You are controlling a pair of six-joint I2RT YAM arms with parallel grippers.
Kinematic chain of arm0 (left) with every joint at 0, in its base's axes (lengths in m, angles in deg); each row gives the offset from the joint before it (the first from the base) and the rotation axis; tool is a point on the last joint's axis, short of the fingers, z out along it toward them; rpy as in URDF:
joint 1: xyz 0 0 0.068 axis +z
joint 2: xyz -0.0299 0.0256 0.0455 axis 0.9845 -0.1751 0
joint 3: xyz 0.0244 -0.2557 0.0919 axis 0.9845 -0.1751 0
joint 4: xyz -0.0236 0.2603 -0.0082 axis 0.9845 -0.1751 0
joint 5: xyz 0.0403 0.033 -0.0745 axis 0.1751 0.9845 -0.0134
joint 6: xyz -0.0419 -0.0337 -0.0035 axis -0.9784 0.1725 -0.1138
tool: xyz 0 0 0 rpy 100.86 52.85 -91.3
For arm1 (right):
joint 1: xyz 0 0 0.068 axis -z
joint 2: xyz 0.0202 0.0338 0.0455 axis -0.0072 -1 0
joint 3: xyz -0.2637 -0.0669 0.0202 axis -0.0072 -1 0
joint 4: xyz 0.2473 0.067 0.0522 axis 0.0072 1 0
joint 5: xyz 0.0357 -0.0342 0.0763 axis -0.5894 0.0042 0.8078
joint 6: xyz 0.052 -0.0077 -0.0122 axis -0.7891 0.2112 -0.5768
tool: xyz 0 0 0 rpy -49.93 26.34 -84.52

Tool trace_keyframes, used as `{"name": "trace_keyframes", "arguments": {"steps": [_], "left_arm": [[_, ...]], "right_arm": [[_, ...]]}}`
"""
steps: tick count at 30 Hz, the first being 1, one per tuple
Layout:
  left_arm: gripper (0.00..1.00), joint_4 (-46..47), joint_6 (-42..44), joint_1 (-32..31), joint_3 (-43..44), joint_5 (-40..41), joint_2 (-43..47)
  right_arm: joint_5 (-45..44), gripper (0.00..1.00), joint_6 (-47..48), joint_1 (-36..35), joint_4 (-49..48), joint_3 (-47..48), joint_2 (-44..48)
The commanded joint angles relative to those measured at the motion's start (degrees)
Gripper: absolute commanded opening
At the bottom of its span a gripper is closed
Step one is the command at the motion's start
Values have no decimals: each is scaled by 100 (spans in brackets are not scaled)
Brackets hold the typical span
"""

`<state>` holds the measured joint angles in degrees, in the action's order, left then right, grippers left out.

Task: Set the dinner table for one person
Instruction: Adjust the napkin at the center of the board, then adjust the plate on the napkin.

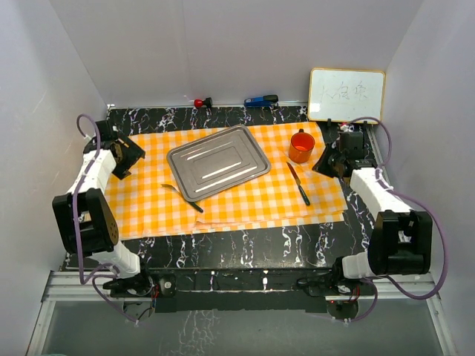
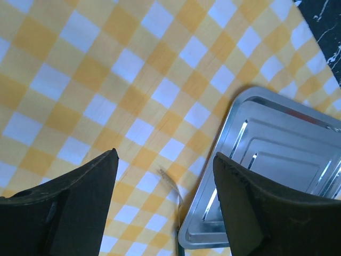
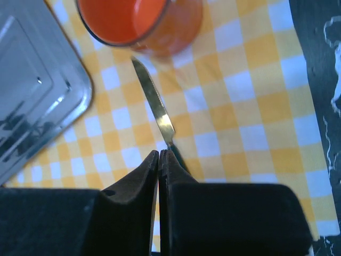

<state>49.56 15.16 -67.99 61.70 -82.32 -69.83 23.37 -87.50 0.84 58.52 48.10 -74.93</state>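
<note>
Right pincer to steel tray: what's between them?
In the top view, an orange mug and a knife lie on the checked cloth between the right pincer and tray.

closed right end effector (image 3: pixel 159 154) over a knife (image 3: pixel 154 104) on checked cloth (image 3: pixel 250 106), orange cup (image 3: pixel 138 21) beyond, steel tray (image 3: pixel 32 106) left

Open lane between tray (image 1: pixel 217 161) and knife (image 1: pixel 299 184).
You can pass over bare cloth (image 1: pixel 274 191) there and along the near strip of the table (image 1: pixel 245 248); the mug (image 1: pixel 301 146) blocks the far right, the fork (image 1: pixel 182 196) lies at the tray's near left corner.
</note>
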Motion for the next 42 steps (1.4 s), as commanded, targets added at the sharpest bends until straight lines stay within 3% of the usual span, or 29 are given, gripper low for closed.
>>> {"name": "trace_keyframes", "arguments": {"steps": [1, 5, 9, 16, 19, 24, 31, 36, 42], "left_arm": [[71, -284, 575, -333, 795, 267, -609], [71, -764, 807, -655, 1444, 686, -1280], [71, -618, 930, -854, 1437, 571, -1433], [72, -676, 1433, -1001, 1677, 582, -1664], [72, -749, 1584, -1017, 1831, 583, -1777], [73, -681, 1671, -1032, 1776, 402, -1790], [74, -632, 1507, -1134, 1724, 91, -2035], [74, 35, 1210, -1387, 1508, -856, -2056], [75, 50, 1127, -1667, 1717, -648, -2315]], "right_arm": [[163, 4, 102, -18, -396, 836, -170], [395, 5, 164, -77, -330, 1606, -665], [436, 6, 443, -359, -245, 2167, -1137], [-353, 16, 1636, -1490, 604, 3069, -1666], [-1072, 19, 1931, -1937, 796, 3251, -1761], [-1939, 22, 2055, -2148, 1265, 3656, -2139], [-1504, 21, 1808, -2156, 743, 3663, -2590], [-1115, 20, 1663, -2177, 380, 3624, -2942], [-858, 19, 1542, -2251, 83, 3543, -3081]]}}
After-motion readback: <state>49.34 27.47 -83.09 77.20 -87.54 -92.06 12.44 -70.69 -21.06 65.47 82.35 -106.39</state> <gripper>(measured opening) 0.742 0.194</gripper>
